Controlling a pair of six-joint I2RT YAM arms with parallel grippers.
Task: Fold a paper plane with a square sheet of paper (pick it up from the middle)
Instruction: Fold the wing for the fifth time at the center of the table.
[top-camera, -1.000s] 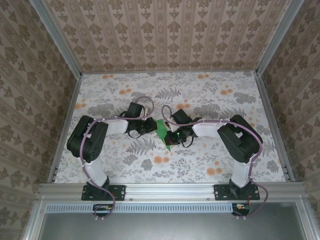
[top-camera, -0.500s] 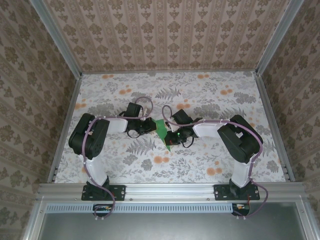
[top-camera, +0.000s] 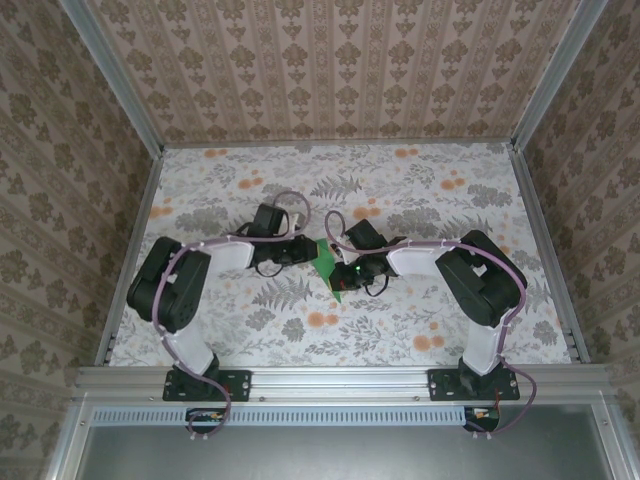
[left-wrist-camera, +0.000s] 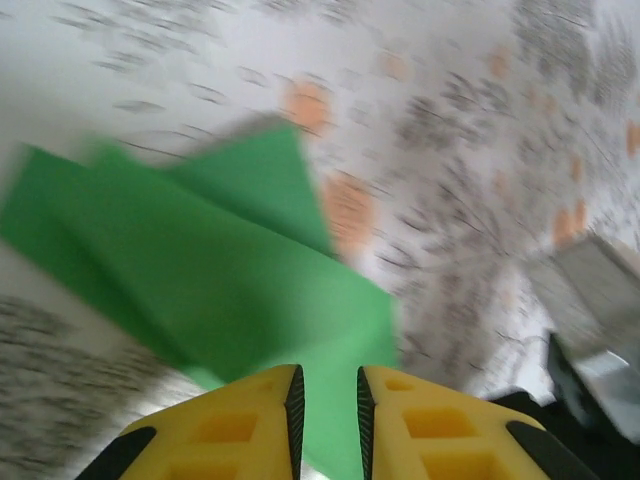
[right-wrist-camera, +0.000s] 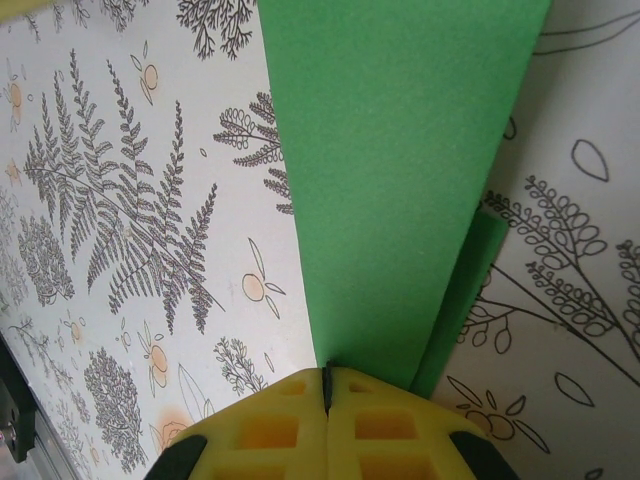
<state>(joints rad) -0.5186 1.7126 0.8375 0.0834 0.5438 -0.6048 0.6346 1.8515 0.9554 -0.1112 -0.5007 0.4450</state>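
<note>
Left pincer (left-wrist-camera: 327, 388) first: loosened just now to a thin crack, after squeezing tight a moment ago. Green seen through the slit, so hard to tell if touching the sheet of paper (top-camera: 325, 262) or just above it. Right pincer (right-wrist-camera: 326, 385) pinched shut on one edge of that folded green sheet, in the middle of the flowery table (top-camera: 420, 190), right between both arms. Looks like letting go after pressing a crease. Probably several folds done, with more to make before a plane.
</note>
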